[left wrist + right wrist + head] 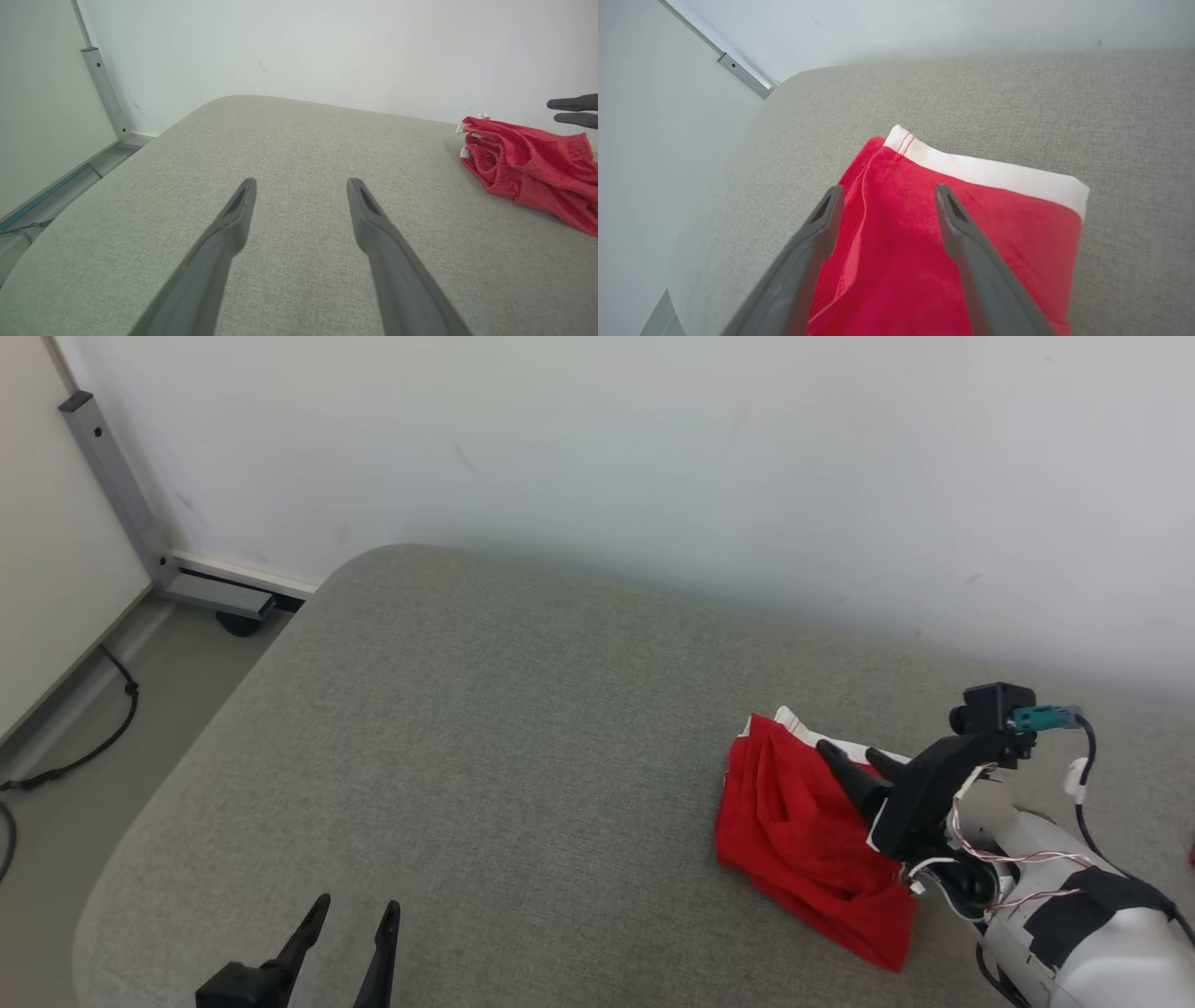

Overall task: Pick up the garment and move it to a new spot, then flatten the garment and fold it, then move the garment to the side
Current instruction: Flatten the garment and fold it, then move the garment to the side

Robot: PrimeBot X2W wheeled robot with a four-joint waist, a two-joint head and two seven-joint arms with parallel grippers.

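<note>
Quick tally from my seat. One garment, a crumpled red cloth piece with a white band. One grey woven-fabric pad with rounded corners under it. I count two grippers: the left gripper and the right gripper, each with two long dark fingers, so four fingers in all. One pale forearm wrapped in black tape and thin wires. One teal plug on the wrist camera. By the wall I have one grey metal post on a flat foot and one black cable on the floor.
</note>
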